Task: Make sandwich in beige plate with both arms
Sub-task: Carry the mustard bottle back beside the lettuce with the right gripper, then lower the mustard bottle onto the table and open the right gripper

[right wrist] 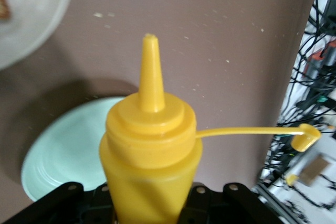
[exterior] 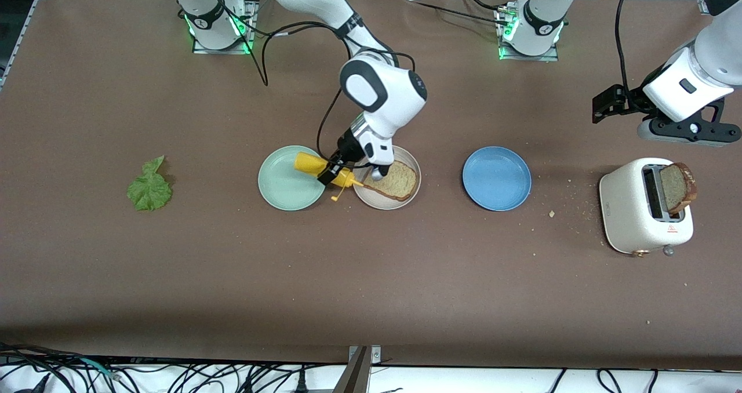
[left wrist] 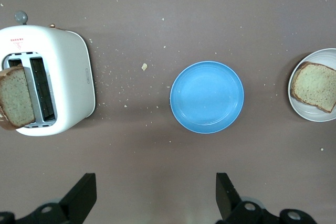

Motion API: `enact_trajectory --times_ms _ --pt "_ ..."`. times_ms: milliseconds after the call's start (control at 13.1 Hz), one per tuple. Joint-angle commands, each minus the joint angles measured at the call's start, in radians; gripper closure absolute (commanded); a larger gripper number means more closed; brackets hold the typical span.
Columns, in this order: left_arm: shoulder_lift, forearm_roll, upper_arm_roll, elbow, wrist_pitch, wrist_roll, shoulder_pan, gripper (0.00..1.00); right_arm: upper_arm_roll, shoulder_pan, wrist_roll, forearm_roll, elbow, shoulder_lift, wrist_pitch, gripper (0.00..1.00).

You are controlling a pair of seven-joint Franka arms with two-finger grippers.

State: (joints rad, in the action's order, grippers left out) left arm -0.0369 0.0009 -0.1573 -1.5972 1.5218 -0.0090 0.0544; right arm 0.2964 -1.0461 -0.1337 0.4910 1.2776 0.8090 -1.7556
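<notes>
The right end effector [exterior: 335, 171] is clamped on one yellow plastic squeeze bottle [exterior: 323, 169], held tilted over the mint green plate [exterior: 284, 187] and the round matte beige plate [exterior: 371, 199], where one tan toast slice [exterior: 396, 181] lies. The left end effector [left wrist: 152, 198], its fingers apart, is held over the counter [exterior: 371, 277] near the white toaster [exterior: 640, 219], in which a second toast slice [exterior: 677, 186] stands.

Right gripper [exterior: 335, 173] clamped and tilted, left gripper [left wrist: 152, 195] spread, raised

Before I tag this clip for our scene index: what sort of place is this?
Probably a robotics lab set up as a mock kitchen. Two arms are bolted to a brown table, cables trail along its edge, and the right gripper holds a mustard bottle beside toast on the beige plate. A toaster stands by.
</notes>
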Motion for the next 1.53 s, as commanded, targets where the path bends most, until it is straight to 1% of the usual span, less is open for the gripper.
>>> enact_trajectory --times_ms 0,153,306,613,766,919,1072,1149,1226,1455 --pt "0.006 -0.009 -0.002 0.011 -0.018 -0.005 0.005 0.0 -0.016 0.108 -0.151 -0.141 0.009 -0.121 -0.002 1.0" --pt "0.006 -0.01 -0.004 0.011 -0.018 -0.005 0.005 0.0 -0.016 0.213 -0.295 -0.265 0.014 -0.192 -0.013 1.0" --pt "0.006 -0.01 -0.002 0.01 -0.018 -0.005 0.007 0.0 -0.016 0.32 -0.442 -0.427 0.028 -0.247 -0.021 1.0" --pt "0.005 -0.009 -0.004 0.011 -0.017 -0.005 0.005 0.0 -0.016 0.553 -0.836 -0.811 0.091 -0.303 -0.041 1.0" --pt "0.005 -0.009 -0.002 0.011 -0.017 -0.005 0.007 0.0 -0.011 0.632 -0.975 -0.984 0.162 -0.338 -0.038 1.0" --pt "0.005 -0.009 -0.002 0.01 -0.017 -0.005 0.005 0.0 -0.01 0.688 -1.132 -1.104 0.25 -0.375 -0.035 1.0" --pt "0.005 -0.009 -0.004 0.01 -0.017 -0.005 0.005 0.0 -0.002 0.744 -1.306 -1.247 0.401 -0.436 -0.039 1.0" --pt "0.005 -0.009 -0.002 0.01 -0.017 -0.005 0.007 0.0 0.019 0.752 -1.396 -1.329 0.487 -0.462 -0.042 1.0" --pt "0.005 -0.009 -0.002 0.01 -0.017 -0.005 0.007 0.0 0.053 0.752 -1.511 -1.389 0.552 -0.47 -0.041 1.0" --pt "0.005 -0.009 -0.004 0.01 -0.017 -0.005 0.007 0.0 0.122 0.752 -1.792 -1.518 0.704 -0.472 -0.022 1.0"
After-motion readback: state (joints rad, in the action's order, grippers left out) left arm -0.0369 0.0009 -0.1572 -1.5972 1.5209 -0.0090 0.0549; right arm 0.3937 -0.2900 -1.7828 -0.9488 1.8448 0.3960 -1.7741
